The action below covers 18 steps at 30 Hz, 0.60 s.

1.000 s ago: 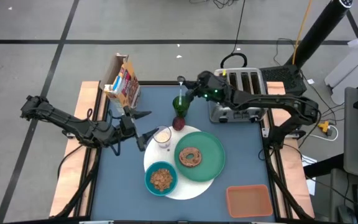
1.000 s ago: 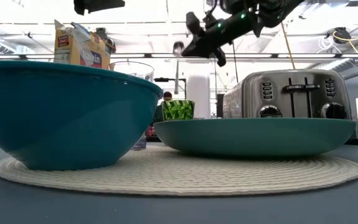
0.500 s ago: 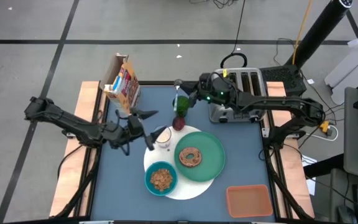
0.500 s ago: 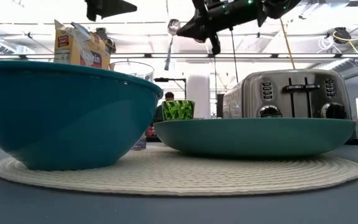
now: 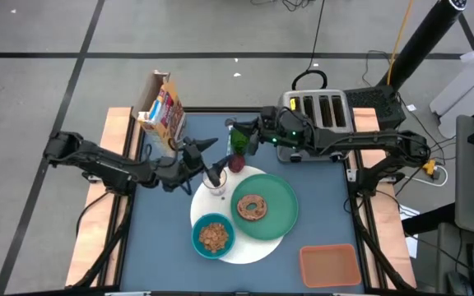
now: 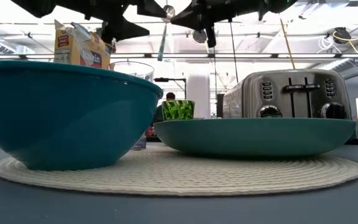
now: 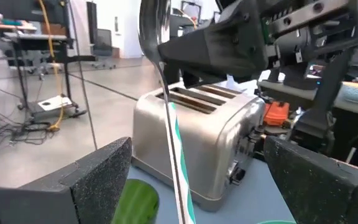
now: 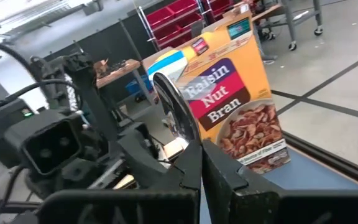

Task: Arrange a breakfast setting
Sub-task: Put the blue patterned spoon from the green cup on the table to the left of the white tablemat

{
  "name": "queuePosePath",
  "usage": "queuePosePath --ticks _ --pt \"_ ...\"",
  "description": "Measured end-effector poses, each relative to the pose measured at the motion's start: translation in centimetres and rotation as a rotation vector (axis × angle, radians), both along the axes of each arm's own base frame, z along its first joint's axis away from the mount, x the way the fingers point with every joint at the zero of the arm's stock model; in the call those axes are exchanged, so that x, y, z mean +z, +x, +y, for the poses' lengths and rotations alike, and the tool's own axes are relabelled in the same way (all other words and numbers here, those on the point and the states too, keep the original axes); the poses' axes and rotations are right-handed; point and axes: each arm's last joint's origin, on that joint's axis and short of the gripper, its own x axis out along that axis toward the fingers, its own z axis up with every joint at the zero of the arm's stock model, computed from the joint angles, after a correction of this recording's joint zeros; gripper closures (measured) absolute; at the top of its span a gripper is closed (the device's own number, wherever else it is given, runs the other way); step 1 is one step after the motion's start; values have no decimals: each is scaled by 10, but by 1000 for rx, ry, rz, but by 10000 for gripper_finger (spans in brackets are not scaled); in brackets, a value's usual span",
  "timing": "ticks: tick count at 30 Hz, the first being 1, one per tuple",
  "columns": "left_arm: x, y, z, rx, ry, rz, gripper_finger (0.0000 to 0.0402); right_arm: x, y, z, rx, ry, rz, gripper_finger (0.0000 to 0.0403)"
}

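Teal bowl [image 5: 214, 236] and bagel [image 5: 251, 206] on the green plate [image 5: 280, 215] sit on the white disc [image 5: 255, 247] mid-table; behind, the left gripper [image 5: 207, 161] gapes wide around the spoon [image 5: 231, 127] pinched by the right gripper [image 5: 243, 134], before the toaster [image 5: 323, 115].

A cereal box [image 5: 161, 105], a toaster [image 5: 319, 123], a green cup [image 5: 238, 140], and an orange tray [image 5: 330, 264].

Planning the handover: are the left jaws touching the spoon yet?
Apart. In the left wrist view the spoon stands between the left gripper's open jaws, clear space on both sides; the right gripper holds it.
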Motion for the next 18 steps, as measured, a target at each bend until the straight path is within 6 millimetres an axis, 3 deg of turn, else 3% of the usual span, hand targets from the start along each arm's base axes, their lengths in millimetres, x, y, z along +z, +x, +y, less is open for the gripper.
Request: queuePosePath --ticks 12,18 --pt "-8 6 5 -75 -52 2 31 6 4 20 62 -36 -52 403" --pt "-9 7 5 -77 -52 12 85 6 4 22 67 -36 -52 403"
